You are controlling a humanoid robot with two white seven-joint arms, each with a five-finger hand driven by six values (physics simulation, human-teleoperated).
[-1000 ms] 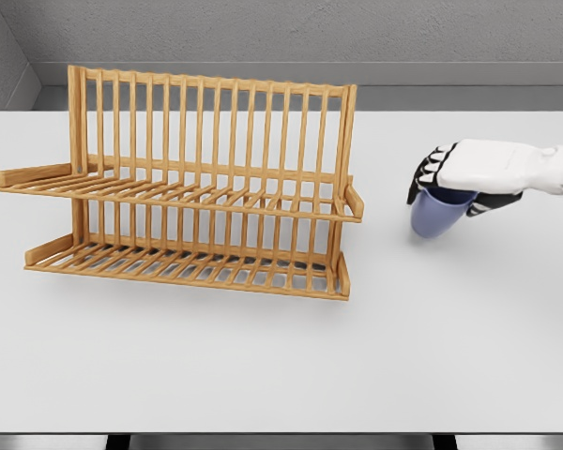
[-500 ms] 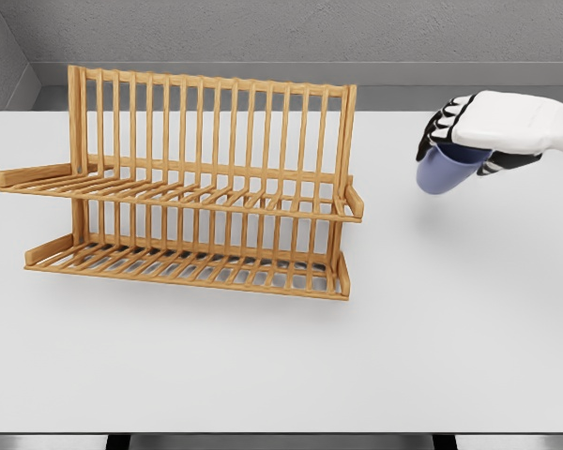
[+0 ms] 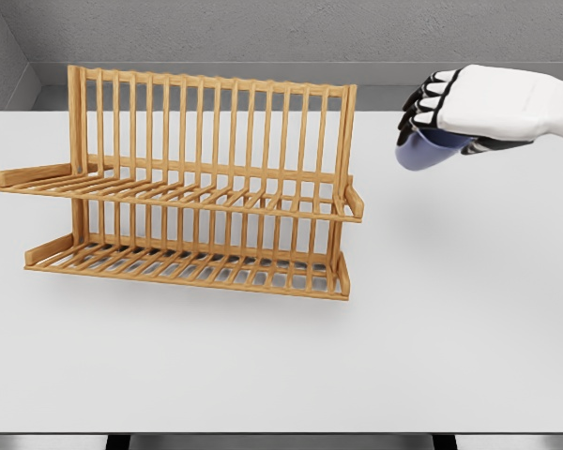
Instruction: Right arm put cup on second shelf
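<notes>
A white table (image 3: pixel 450 328) fills the view, with a two-tier wooden dish rack (image 3: pixel 183 187) standing on its left half. Your right hand (image 3: pixel 469 108) reaches in from the right edge, up in the air to the right of the rack. Its fingers (image 3: pixel 422 103) are curled around a blue cup (image 3: pixel 422 152), gripping it from above; the cup hangs under the palm, tilted, with its base pointing down and left. The cup is clear of the table, well apart from the rack, and sits clearly below the top of the rack's back rails. The left hand is not visible.

The step in hand looks like the carry toward the rack. The upper shelf (image 3: pixel 197 195) is the slatted tier running from the far left arm to the raised stop at the right end (image 3: pixel 355 201).

To do this well, keep the grip firm and bring the cup leftward at a height above that right-end stop, so neither cup nor knuckles clip it. Approach from the near side, because the tall back rails block the far side. Level the cup before lowering, since a tilted base may catch between slats. Set it down across several slats, and only then loosen the fingers.
</notes>
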